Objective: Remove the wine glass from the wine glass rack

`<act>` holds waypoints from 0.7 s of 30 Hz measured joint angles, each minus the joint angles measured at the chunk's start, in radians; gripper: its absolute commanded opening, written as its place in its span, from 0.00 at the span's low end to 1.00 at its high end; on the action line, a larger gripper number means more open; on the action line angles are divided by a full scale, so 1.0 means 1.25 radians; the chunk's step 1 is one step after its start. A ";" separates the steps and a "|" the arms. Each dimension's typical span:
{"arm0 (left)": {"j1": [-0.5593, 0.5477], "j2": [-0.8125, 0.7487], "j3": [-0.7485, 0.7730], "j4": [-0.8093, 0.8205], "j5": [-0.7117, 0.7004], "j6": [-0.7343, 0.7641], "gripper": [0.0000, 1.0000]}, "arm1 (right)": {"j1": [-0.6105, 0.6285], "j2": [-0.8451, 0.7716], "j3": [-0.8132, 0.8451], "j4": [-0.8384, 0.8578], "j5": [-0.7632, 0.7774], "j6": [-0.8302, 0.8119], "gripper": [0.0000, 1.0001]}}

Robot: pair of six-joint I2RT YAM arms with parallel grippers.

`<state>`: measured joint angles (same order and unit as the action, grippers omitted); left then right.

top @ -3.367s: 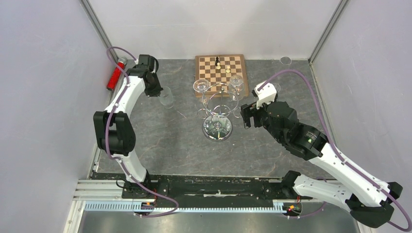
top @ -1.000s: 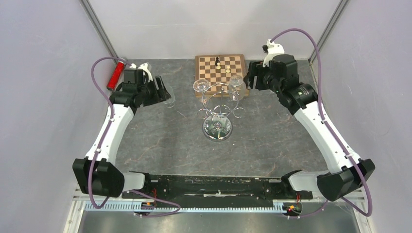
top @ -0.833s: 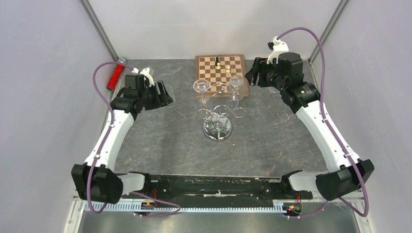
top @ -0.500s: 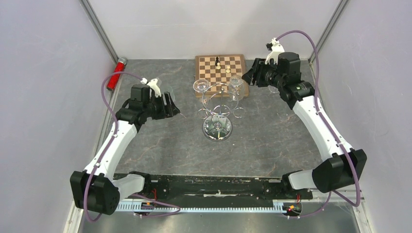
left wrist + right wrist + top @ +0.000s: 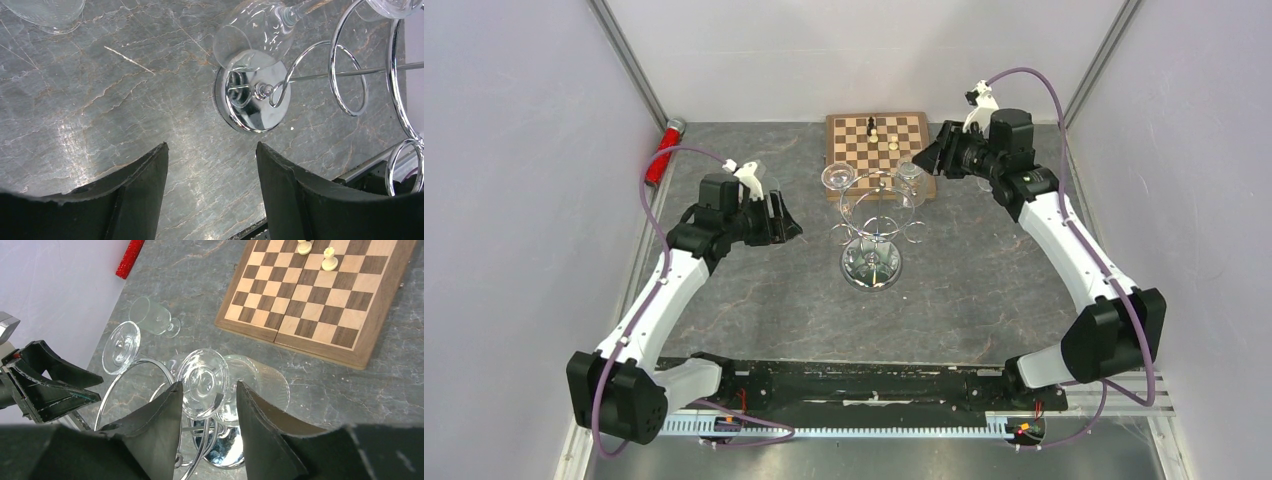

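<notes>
Both arms have shifted over the last few seconds: the left gripper (image 5: 786,215) has drawn back toward the near side, away from the far-left spot where it stood at the loose wine glass (image 5: 150,316); the right gripper (image 5: 927,155) has swung from the rack's right side round to its far right. The wine glass rack (image 5: 871,262) stands mid-table on the grey table (image 5: 754,300), just near of the chessboard (image 5: 879,140); two glasses hang from it bowl down, the left-hand wine glass (image 5: 837,177) and the right-hand wine glass (image 5: 910,170). In the right wrist view the right fingers (image 5: 155,430) are about half open, with the round foot of the right-hand wine glass showing between them; whether they touch it I cannot tell. The left fingers (image 5: 145,175) are wide apart and hold nothing, with the rack's mirrored base ahead of them; the loose wine glass rests on the table far left of the rack, apart from both grippers; a red cylinder (image 5: 661,155) lies by the left wall.
</notes>
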<state>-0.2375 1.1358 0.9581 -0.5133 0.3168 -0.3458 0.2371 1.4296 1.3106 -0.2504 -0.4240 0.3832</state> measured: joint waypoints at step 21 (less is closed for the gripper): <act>-0.007 -0.015 0.000 -0.001 -0.001 0.000 0.70 | -0.006 0.020 -0.028 0.075 -0.050 0.061 0.32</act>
<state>-0.2459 1.1172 0.9581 -0.5140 0.3153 -0.3458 0.2295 1.4544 1.2755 -0.1562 -0.4862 0.4595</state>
